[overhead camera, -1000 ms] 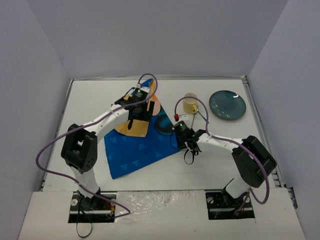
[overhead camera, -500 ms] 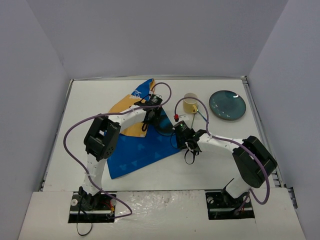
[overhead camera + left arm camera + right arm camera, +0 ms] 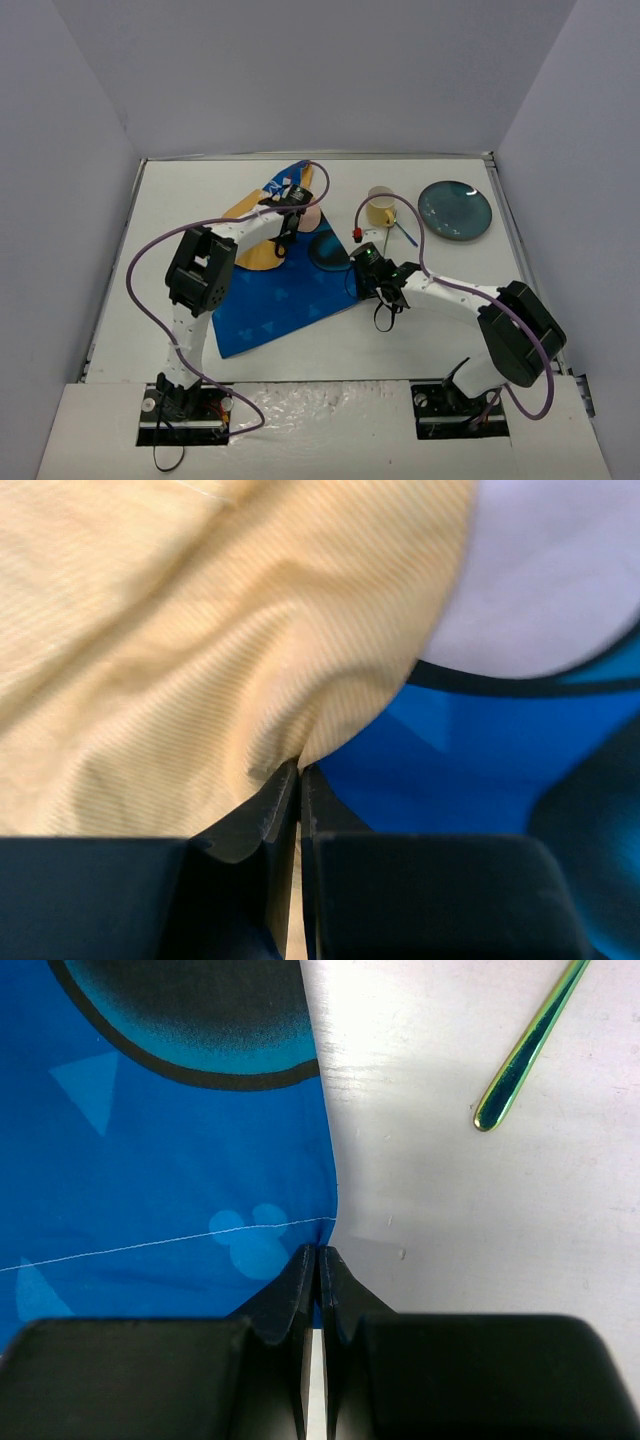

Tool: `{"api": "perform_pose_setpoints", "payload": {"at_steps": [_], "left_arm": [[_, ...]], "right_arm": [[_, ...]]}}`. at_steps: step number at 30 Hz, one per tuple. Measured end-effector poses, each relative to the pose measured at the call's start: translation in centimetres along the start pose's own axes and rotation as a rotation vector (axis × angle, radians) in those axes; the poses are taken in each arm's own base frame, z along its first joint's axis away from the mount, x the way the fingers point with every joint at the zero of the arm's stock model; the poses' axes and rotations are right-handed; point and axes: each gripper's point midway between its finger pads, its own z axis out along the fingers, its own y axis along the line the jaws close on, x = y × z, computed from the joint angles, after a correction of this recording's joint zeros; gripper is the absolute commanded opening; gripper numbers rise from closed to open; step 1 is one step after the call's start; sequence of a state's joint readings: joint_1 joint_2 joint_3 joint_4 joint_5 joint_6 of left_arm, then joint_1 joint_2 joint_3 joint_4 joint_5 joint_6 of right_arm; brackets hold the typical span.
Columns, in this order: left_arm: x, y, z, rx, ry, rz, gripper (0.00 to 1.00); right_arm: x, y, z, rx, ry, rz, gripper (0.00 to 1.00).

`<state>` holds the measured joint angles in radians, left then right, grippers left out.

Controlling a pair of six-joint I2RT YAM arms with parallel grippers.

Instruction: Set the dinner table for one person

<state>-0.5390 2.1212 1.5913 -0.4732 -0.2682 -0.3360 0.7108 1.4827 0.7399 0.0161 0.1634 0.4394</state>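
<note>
Across the middle of the overhead view lies the white desk [image 3: 180, 205], the dinner table to be set, inside a grey-walled booth. At lower centre a blue cartoon-print placemat [image 3: 280, 305] lies on it at a slant, not squared to the desk edges. A yellow napkin [image 3: 255, 258] sits rumpled over the mat's upper left part. The left jaws are clenched on a fold of that napkin. The right jaws, at frame centre, are clenched on the mat's right-hand corner. Toward the upper right, off the mat, stand a yellow cup [image 3: 380, 210] and a teal plate [image 3: 455, 210], with a green utensil [image 3: 407, 233] just below the cup. A dark round shape at the mat's upper edge may be print or a dish; I cannot tell. The setting looks barely begun. The mat needs straightening and the napkin laying flat, and the plate, cup and utensil are not yet on the mat.
</note>
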Motion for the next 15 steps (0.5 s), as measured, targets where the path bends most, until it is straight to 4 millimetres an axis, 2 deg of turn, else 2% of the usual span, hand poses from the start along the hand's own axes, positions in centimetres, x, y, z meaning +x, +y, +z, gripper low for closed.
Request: {"api": "perform_pose_setpoints", "payload": {"at_steps": [4,6,8,11,12,15], "left_arm": [[-0.5,4.3,0.7,-0.08,0.017,-0.021,0.0],[-0.9,7.8,1.2,-0.131,0.031,-0.058,0.01],[-1.8,12.3,1.5,-0.19,0.035,-0.128,0.06],[-3.5,20.3,1.2,-0.283,0.017,-0.261,0.21],[-4.0,23.0,0.9,-0.316,0.006,-0.305,0.31],[-5.0,29.3,-0.4,-0.397,-0.032,-0.405,0.61]], "right_arm": [[-0.4,-0.1,-0.4,-0.004,-0.014,0.01,0.0],[-0.7,0.0,-0.6,-0.009,-0.023,0.013,0.0],[-0.9,0.0,-0.9,-0.013,-0.031,0.016,0.0],[-0.9,0.0,-1.2,-0.017,-0.029,0.015,0.0],[-0.8,0.0,-1.2,-0.017,-0.025,0.014,0.0],[-0.5,0.0,-1.3,-0.018,-0.011,0.01,0.0]]}}
